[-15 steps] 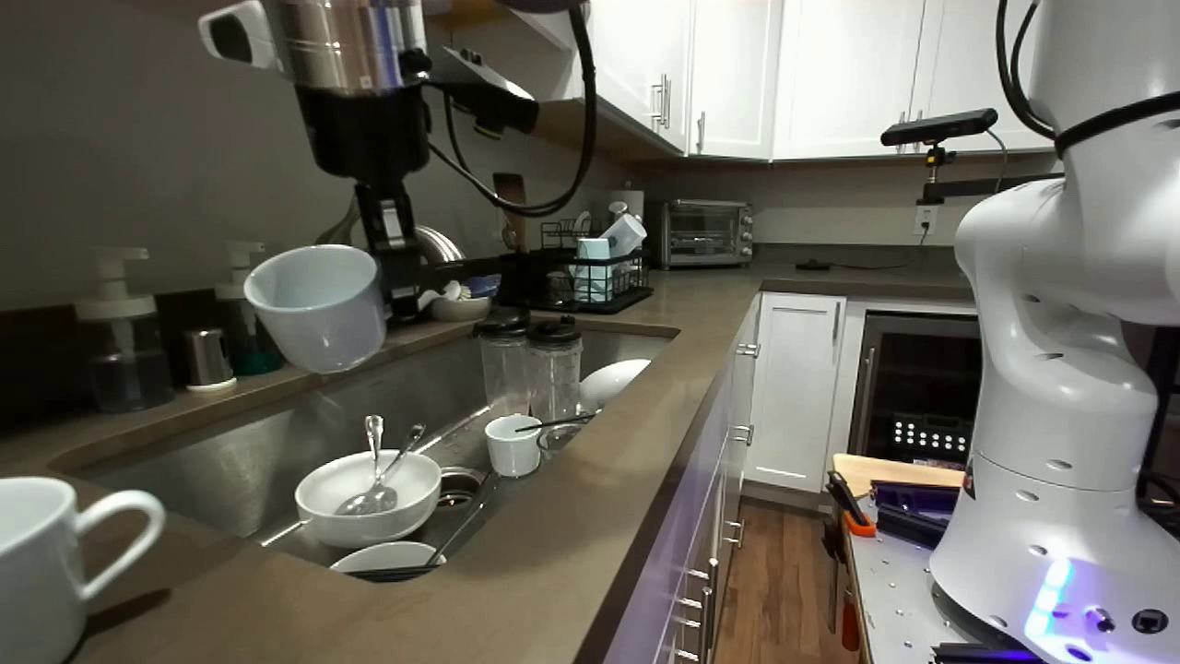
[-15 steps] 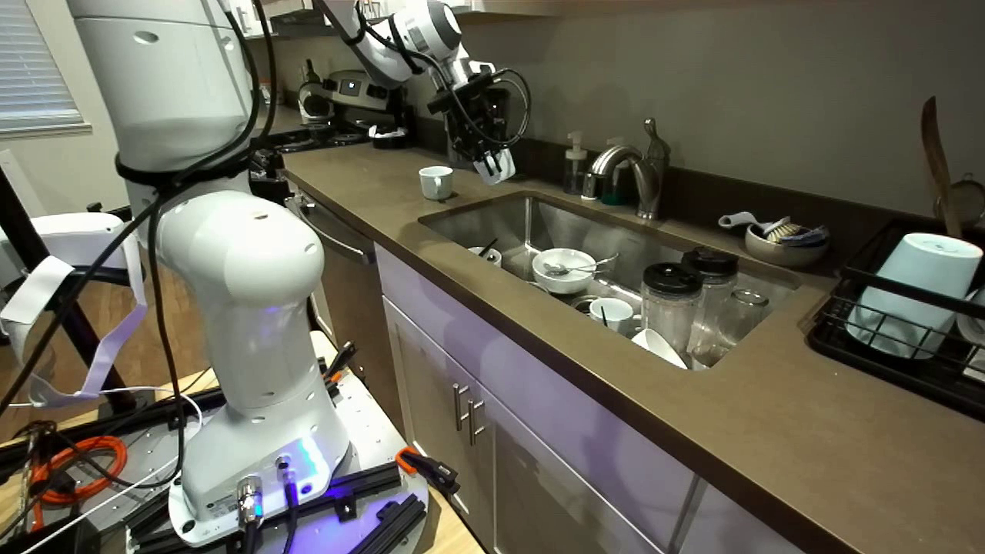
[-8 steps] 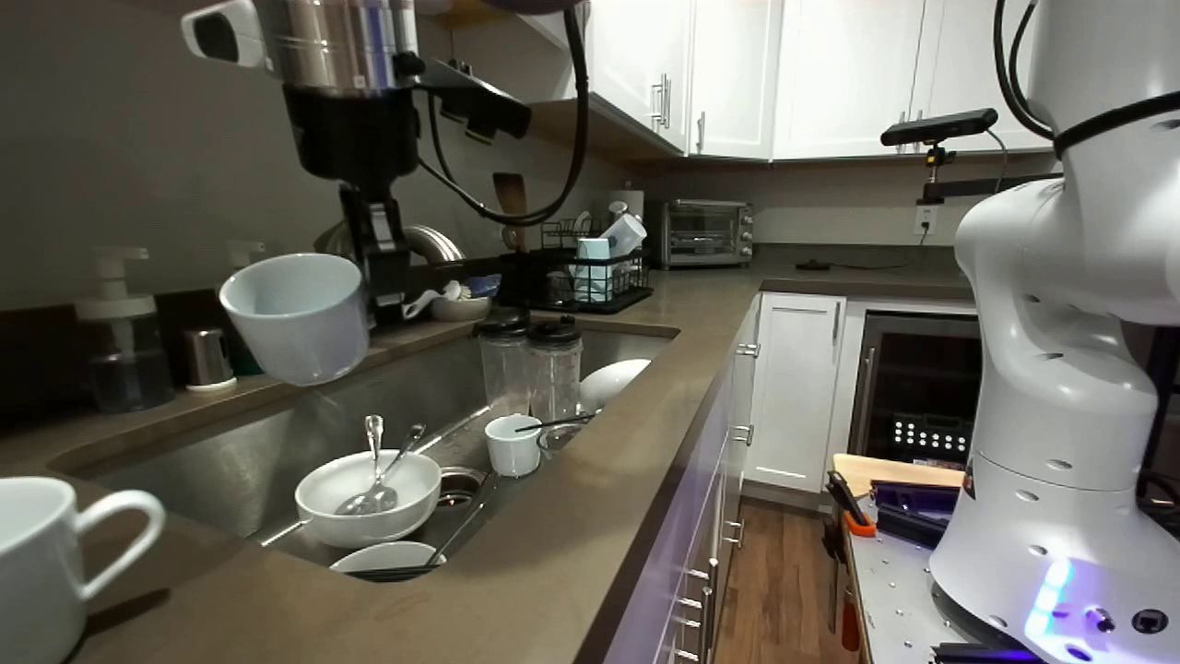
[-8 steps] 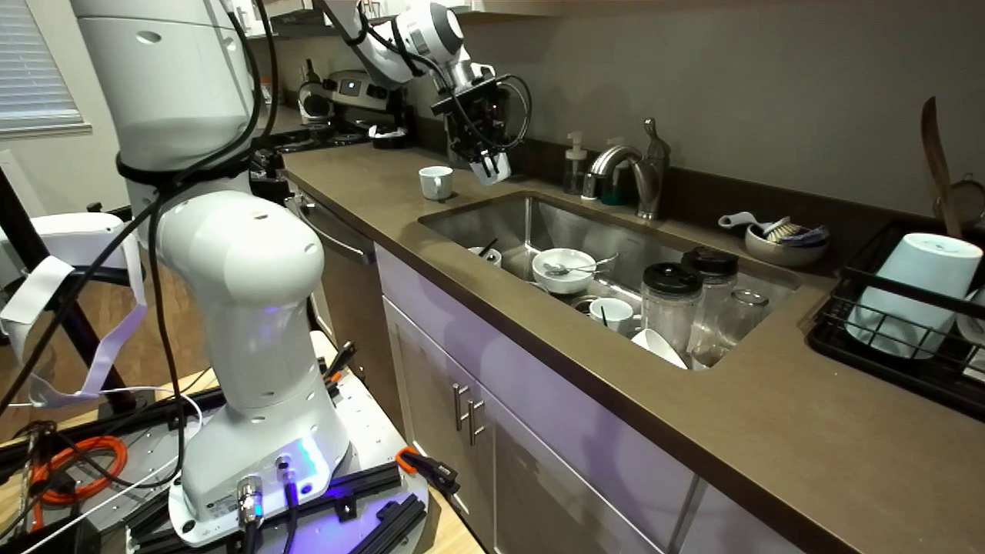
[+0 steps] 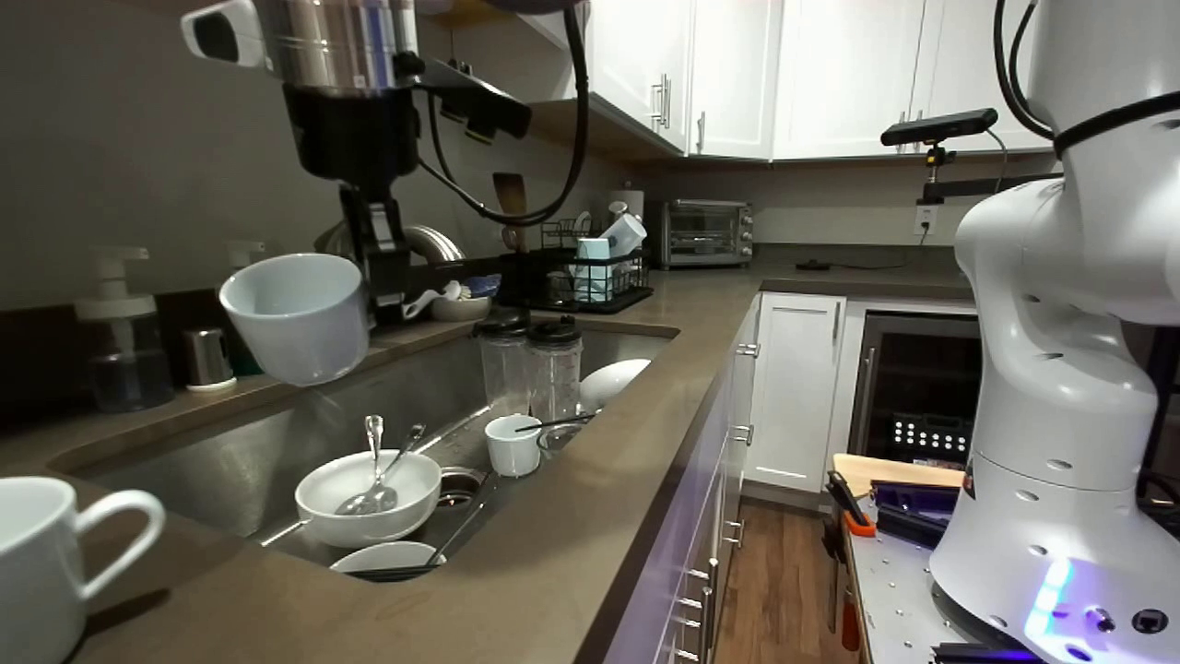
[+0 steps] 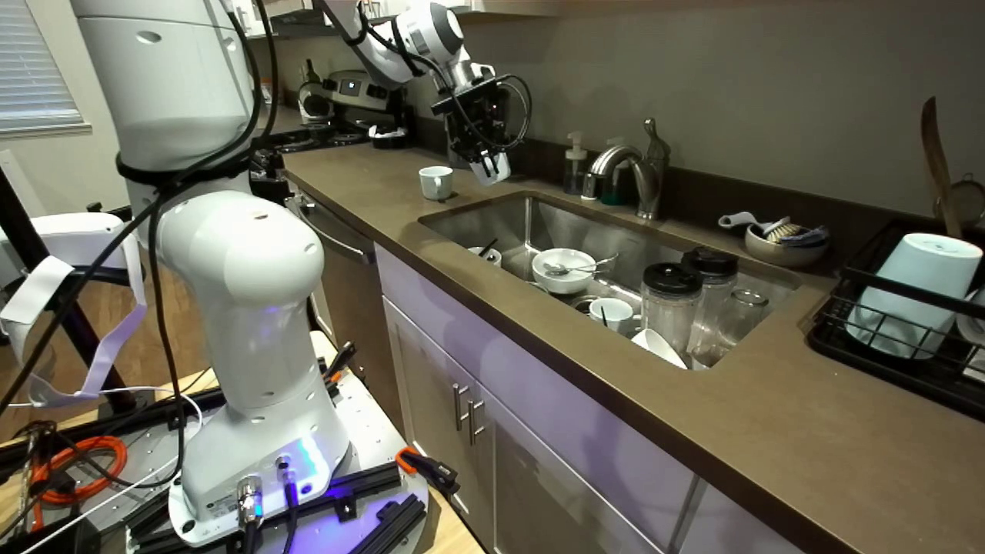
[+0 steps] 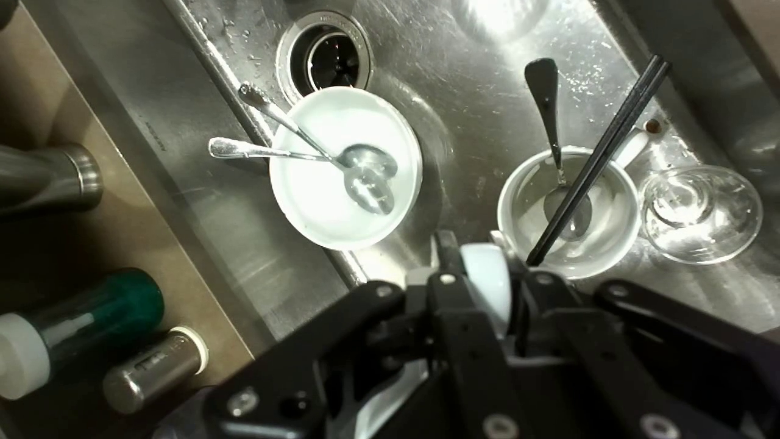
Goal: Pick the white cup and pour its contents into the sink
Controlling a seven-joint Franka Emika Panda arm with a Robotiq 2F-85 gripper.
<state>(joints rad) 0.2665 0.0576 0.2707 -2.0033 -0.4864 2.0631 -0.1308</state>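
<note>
Wrist view: the gripper (image 7: 472,247) was clenched on the white cup (image 7: 489,283), on what I took for its handle, and itself hid most of the body. Below lay the sink (image 7: 463,128); the grip showed between a bowl (image 7: 326,216) with spoons (image 7: 368,189) in it and a mug (image 7: 612,222) crossed by chopsticks (image 7: 594,164). The back edge of the desk (image 7: 137,231) ran down the left.

In an exterior view the white cup (image 5: 297,323) hung in the air, apparently above the sink, on the gripper's side toward the desk's back edge. Its long axis slanted: the mouth faced up, leaning away from the gripper. Only pale inner wall showed, so I could not tell what it held. A handled white mug (image 5: 37,563) stood upright on the desk, just beside the sink's end.

In an exterior view the white cup (image 6: 496,168) appeared near the sink's corner by the desk's back edge, well apart from the faucet (image 6: 646,181), its mouth hidden. The pour, I judged, turned on that slant: the gripper would have to roll the mouth past level, clear of the back edge, or liquid might land on the desk.
</note>
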